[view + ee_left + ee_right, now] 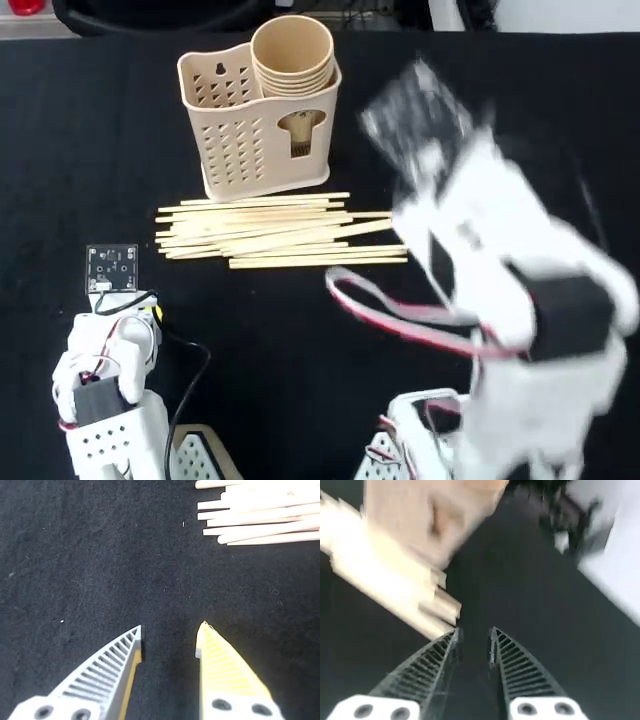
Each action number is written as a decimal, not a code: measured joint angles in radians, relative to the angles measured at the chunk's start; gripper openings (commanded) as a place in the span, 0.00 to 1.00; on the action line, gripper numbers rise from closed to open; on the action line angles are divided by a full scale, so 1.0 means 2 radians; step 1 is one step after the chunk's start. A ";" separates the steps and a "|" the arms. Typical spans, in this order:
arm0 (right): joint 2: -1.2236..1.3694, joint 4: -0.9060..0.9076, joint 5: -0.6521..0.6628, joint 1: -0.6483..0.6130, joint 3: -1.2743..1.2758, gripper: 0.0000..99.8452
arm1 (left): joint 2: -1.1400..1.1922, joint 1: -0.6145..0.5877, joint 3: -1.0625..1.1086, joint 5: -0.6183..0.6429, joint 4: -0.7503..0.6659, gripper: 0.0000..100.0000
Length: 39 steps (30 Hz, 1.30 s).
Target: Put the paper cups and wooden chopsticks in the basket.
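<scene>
A beige slotted basket (235,150) stands upright at the back of the black table, with a stack of paper cups (293,55) in its right compartment. A pile of wooden chopsticks (280,230) lies flat just in front of it. My left gripper (170,627) hovers open and empty over bare cloth, and the chopsticks' ends (260,515) lie ahead of it, well apart. My right gripper (475,630) is raised to the right of the basket, open by a narrow gap with nothing between its fingers. Beyond it are the blurred chopsticks (395,590) and basket (430,515).
The left arm (100,380) sits low at the front left with a black cable (190,370) beside it. The right arm (520,300) rises over the right half of the table, trailing a red and white cable loop (400,310). Bare cloth lies in front of the chopsticks.
</scene>
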 measured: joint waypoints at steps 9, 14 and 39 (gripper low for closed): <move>-0.185 -0.068 0.167 0.286 0.393 0.10 | 0.000 0.000 0.000 0.020 -0.015 0.18; -0.189 -0.138 0.172 0.284 0.479 0.10 | 0.000 0.000 0.000 0.021 -0.015 0.18; -0.189 -0.486 -0.102 0.074 0.776 0.10 | 0.000 0.000 -0.001 0.000 0.018 0.18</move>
